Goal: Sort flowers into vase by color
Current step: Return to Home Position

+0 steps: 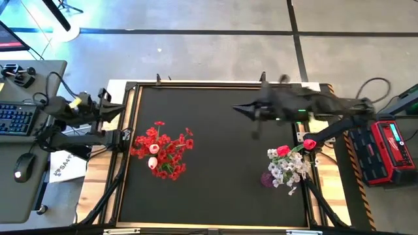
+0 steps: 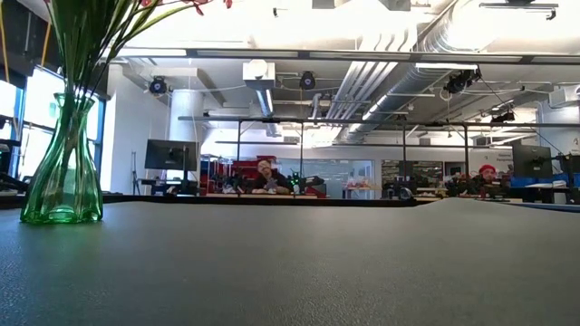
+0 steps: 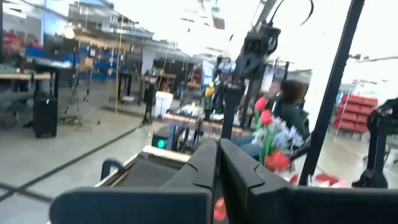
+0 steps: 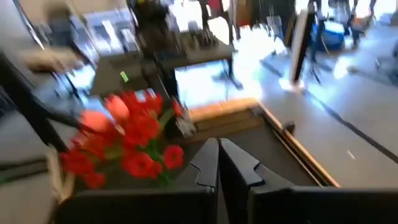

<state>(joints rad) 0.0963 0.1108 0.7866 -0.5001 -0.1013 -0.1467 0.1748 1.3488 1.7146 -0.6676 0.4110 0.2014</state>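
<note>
While both arms hang empty, the flowers stand in two bunches on the black table (image 1: 215, 196). On the left half, the red bunch (image 1: 163, 153) spreads red blossom clusters on green stems, with two pale pink buds among them. Close to the right edge, the white bunch (image 1: 290, 168) mixes small white-grey blossoms with a few red-pink rosebuds at its far side.

At table height, a ribbed green vase (image 2: 62, 167) of clear glass holds a sheaf of green stems. The frame cuts off their heads, leaving only a few red petal tips. From above, blossoms hide both vases. A purple patch at the near foot of the white bunch is too small to make out.

Over the far middle of the table, well apart from both bunches, the right gripper (image 4: 217, 144) has its fingers pressed together with nothing between them. Its wrist camera shows the red bunch badly smeared. Drawn back at the table's left edge, the left gripper (image 3: 217, 144) is likewise closed tight and holds nothing. Beyond its fingers the white bunch shows soft and out of focus, partly covering a seated person (image 3: 292, 99) behind it.
</note>
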